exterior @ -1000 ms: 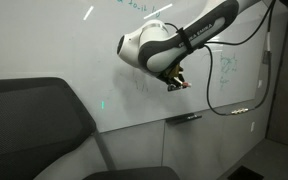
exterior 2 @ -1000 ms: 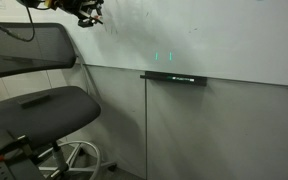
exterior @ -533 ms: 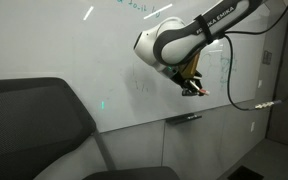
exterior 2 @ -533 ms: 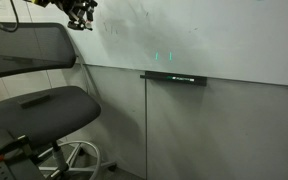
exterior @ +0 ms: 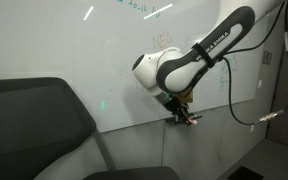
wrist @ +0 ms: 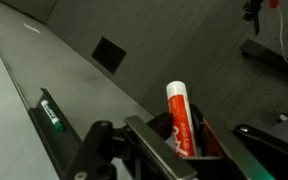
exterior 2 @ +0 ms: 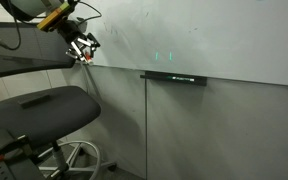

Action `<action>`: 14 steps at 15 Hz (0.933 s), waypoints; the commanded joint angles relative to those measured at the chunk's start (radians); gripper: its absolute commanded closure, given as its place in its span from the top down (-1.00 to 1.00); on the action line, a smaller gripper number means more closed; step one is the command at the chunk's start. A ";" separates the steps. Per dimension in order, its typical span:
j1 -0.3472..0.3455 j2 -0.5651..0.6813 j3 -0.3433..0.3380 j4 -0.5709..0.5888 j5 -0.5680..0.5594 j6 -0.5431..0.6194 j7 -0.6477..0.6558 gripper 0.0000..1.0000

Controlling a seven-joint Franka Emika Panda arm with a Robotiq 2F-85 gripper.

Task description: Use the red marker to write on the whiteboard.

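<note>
My gripper hangs low in front of the whiteboard, just above its ledge. It is shut on a red marker with a white cap end, seen upright between the fingers in the wrist view. In an exterior view the gripper sits at the board's lower edge, above an office chair. The whiteboard carries faint scribbles. The marker's tip is hidden.
A black office chair stands close under the arm, and its backrest fills the lower left of an exterior view. A green-capped marker lies on the ledge. A dark tray is fixed below the board. Cables hang from the arm.
The arm has swung down from the middle of the board to its lower edge by the ledge, still holding the red marker.
</note>
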State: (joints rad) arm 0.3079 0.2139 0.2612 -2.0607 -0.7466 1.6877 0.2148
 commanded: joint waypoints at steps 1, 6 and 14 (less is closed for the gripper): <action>-0.013 0.066 0.010 0.020 0.067 0.110 -0.137 -0.88; -0.006 0.100 0.034 0.015 0.243 0.162 -0.348 -0.88; 0.008 0.266 0.043 0.130 0.388 0.180 -0.549 -0.88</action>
State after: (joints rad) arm 0.3082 0.3733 0.3219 -2.0248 -0.3554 1.8677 -0.3002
